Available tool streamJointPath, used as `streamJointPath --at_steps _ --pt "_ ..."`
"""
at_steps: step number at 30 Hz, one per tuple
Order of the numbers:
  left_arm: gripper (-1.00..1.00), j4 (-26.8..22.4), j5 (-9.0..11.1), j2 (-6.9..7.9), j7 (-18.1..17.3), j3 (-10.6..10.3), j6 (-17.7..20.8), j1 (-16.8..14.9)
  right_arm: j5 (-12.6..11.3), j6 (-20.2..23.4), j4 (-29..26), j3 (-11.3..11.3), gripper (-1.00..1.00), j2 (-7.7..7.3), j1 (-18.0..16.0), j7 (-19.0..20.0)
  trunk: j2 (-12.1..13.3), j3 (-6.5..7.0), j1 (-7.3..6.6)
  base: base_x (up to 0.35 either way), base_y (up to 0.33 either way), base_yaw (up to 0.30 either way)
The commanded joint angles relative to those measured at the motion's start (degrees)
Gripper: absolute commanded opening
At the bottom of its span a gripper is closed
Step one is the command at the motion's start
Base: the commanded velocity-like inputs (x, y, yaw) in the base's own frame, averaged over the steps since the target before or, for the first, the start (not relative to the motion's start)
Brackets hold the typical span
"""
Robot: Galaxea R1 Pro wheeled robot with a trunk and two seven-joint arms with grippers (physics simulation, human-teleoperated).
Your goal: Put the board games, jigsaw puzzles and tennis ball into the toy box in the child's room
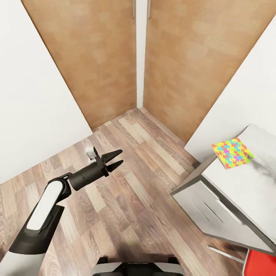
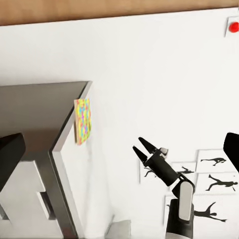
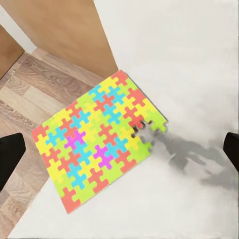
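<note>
White table [image 1: 245, 184] holds jigsaw puzzle [image 1: 232, 152]; left claw [image 1: 116, 160] spread, right claw's state unclear.

The scene is lit brightly and evenly, with no single source to be made out. Little glare is seen on the wooden floor [image 1: 126, 191], whose grain is rendered sharply. A soft grey shadow is cast across the white table [image 3: 164, 45] beside the jigsaw puzzle [image 3: 99, 139]. In the head view, straight wardrobe doors [image 1: 92, 57] are splayed outward by wide-angle distortion. The table's right part is smeared there.
</note>
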Motion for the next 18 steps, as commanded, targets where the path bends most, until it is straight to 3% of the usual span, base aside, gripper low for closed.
streamJointPath --at_steps 1,18 --pt "1.00 0.0 -0.2 0.05 -0.3 0.0 0.1 0.0 0.6 0.3 0.0 0.0 1.00 -0.03 -0.1 0.6 -0.1 -0.05 0.02 0.001 0.000 -0.280" --pt "1.00 0.1 -0.2 0.06 -0.4 0.1 0.1 0.1 0.6 0.3 0.0 -0.4 1.00 -0.10 -0.2 0.6 -0.1 -0.05 0.02 0.029 0.021 -0.282"
